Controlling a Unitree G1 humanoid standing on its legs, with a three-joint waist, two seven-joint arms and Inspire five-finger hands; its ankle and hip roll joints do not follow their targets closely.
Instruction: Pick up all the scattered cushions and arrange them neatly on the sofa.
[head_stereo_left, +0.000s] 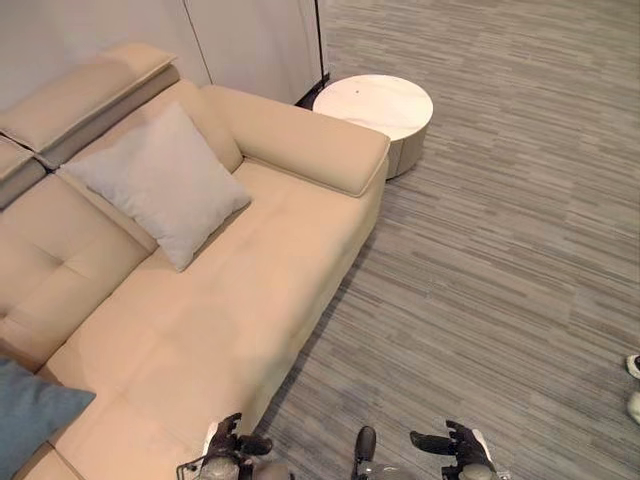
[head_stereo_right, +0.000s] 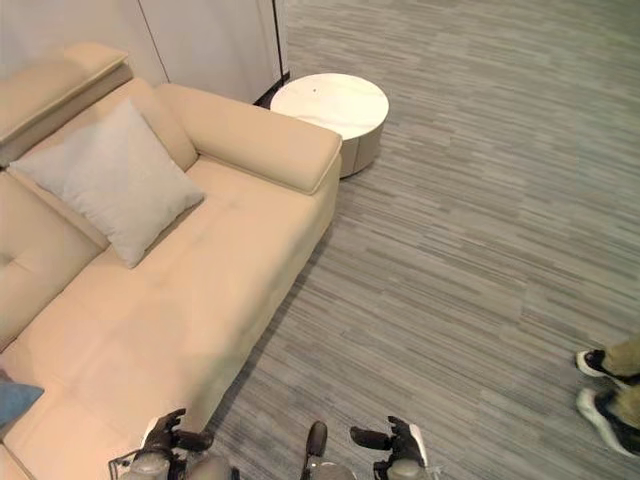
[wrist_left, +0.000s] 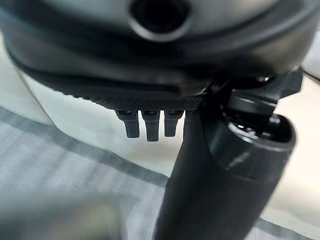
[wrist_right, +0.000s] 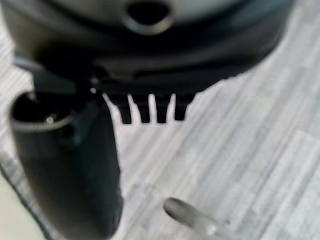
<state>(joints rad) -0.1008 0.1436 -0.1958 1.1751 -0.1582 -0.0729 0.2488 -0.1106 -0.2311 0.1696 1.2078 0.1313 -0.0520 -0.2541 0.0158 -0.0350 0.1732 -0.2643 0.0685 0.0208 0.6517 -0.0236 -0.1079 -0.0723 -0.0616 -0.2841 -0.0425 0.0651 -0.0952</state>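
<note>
Cushions: grey cushion leans on the sofa back, blue cushion near left. My left hand and right hand hang spread, empty; I'd straighten the blue next.

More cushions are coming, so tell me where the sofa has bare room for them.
The long seat is bare from the grey cushion down to the near end, bordered by the armrest and the floor-side edge. The blue cushion takes the near corner by the backrest. Both hands, left hand and right hand, hang open and hold nothing.
</note>
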